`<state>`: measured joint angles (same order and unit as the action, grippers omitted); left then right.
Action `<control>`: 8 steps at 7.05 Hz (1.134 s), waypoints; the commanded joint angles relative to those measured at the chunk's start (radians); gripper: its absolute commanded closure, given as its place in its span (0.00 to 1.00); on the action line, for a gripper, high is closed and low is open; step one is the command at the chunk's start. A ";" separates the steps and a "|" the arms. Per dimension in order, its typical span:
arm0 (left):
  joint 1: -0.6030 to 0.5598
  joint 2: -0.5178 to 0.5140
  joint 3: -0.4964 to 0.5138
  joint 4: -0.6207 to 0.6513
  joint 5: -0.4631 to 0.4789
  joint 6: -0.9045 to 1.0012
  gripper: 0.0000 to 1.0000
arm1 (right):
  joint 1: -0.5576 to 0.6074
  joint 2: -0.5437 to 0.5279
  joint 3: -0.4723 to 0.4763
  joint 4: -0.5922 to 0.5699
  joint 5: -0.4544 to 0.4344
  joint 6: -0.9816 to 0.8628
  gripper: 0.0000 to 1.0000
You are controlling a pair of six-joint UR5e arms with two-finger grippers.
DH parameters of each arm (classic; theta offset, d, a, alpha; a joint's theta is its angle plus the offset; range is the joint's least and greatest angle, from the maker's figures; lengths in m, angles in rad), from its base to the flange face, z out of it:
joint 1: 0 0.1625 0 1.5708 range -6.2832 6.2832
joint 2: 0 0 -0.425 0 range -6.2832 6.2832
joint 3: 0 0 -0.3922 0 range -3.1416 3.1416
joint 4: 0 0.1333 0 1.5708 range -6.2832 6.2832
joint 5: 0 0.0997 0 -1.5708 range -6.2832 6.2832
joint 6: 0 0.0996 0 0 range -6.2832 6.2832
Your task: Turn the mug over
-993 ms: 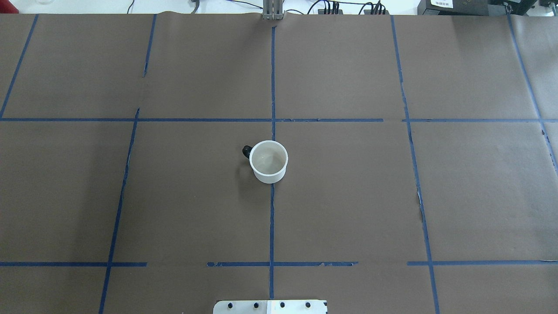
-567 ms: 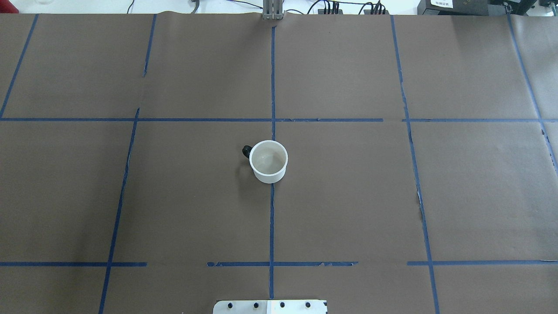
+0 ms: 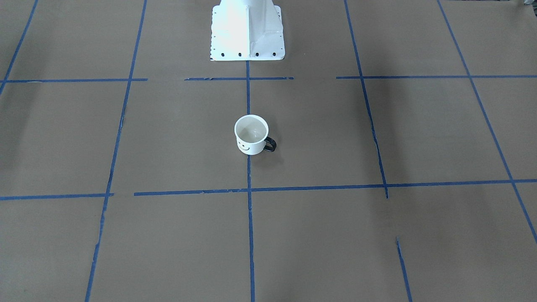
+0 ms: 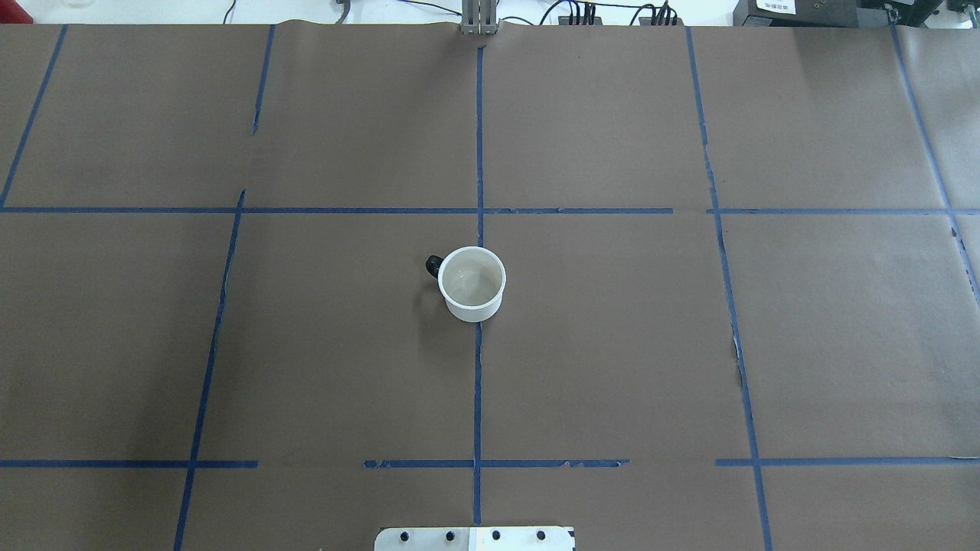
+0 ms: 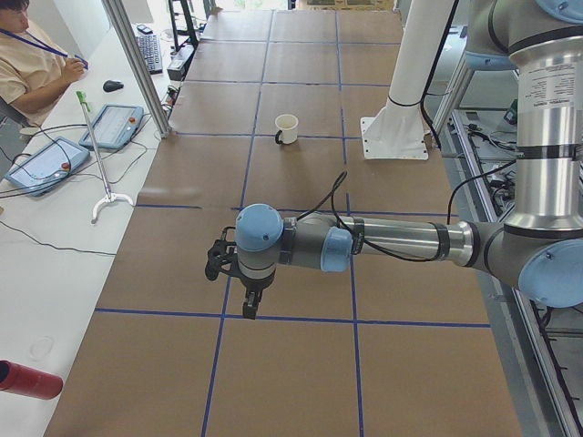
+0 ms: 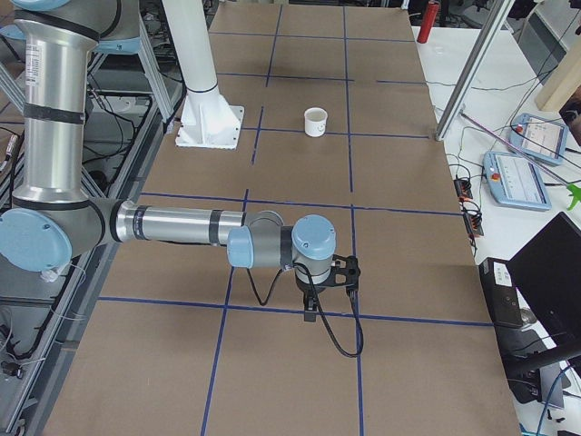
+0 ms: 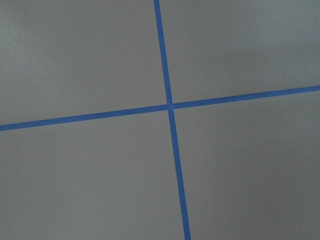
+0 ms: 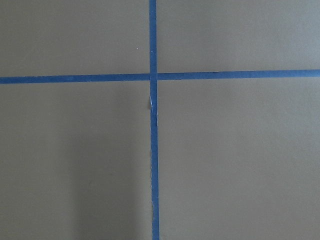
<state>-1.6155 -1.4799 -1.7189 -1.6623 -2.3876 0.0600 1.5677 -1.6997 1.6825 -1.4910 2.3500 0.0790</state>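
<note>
White enamel mug [image 4: 472, 283] with black loop handle: upright, mouth up, mid-table on a blue tape line [image 4: 477, 390] | left gripper [image 5: 248, 308], right gripper [image 6: 310, 310]: near opposite ends of the brown table [image 4: 612, 344], well apart from it, both open | white robot pedestal [image 3: 246, 29] at robot-side edge

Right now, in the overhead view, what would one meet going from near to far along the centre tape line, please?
White bolted base plate → small white enamel mug with black handle → grey metal post at the far edge.
</note>
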 commanded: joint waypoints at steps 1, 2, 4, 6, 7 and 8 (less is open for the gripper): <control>0.000 0.006 0.016 -0.010 0.002 0.000 0.00 | 0.000 0.000 0.000 0.000 0.000 0.001 0.00; 0.000 -0.016 0.010 0.002 0.005 0.000 0.00 | 0.000 0.000 0.000 0.000 0.000 -0.001 0.00; 0.000 -0.017 0.006 0.003 0.005 0.000 0.00 | 0.000 0.000 0.000 0.000 0.000 -0.001 0.00; 0.002 -0.010 -0.004 0.004 0.004 0.000 0.00 | 0.000 0.000 0.000 0.000 0.000 -0.001 0.00; 0.002 -0.008 -0.004 0.004 0.004 0.000 0.00 | 0.000 0.000 0.000 0.000 0.000 -0.001 0.00; 0.002 -0.007 0.001 0.004 0.004 0.000 0.00 | 0.000 0.000 0.000 0.000 0.000 0.001 0.00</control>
<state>-1.6140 -1.4889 -1.7207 -1.6583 -2.3836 0.0598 1.5677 -1.6997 1.6828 -1.4910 2.3500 0.0785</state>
